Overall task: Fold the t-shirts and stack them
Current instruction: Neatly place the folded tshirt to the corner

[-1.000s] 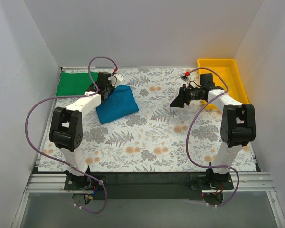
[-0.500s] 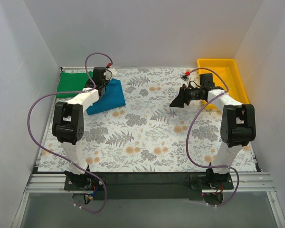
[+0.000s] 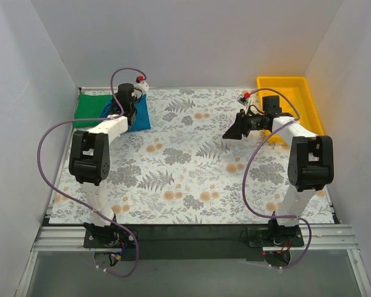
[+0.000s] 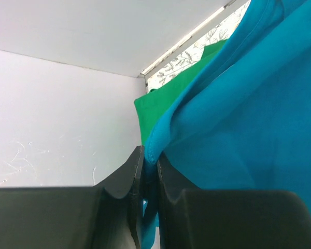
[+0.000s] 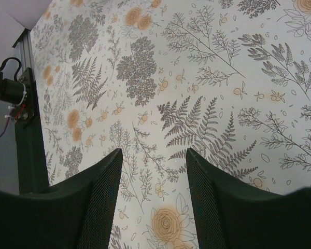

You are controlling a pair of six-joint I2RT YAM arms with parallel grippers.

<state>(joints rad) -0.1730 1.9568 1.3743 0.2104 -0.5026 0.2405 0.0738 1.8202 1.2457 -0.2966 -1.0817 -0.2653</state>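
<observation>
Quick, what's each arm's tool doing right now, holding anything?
Left tool: closed, pinching the edge of the teal-blue t-shirt.
Right tool: open, holding nothing.

- I note a yellow plastic tray (image 3: 297, 90) at the table's far right corner.
- A fern-and-flower printed cover (image 3: 191, 179) spans the table.
- White walls (image 3: 191, 37) enclose three edges.
- A metal rail (image 3: 191, 242) runs along the near edge.

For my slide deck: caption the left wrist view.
Left claw pinches an edge of the blue t-shirt, with the green t-shirt beyond.
</observation>
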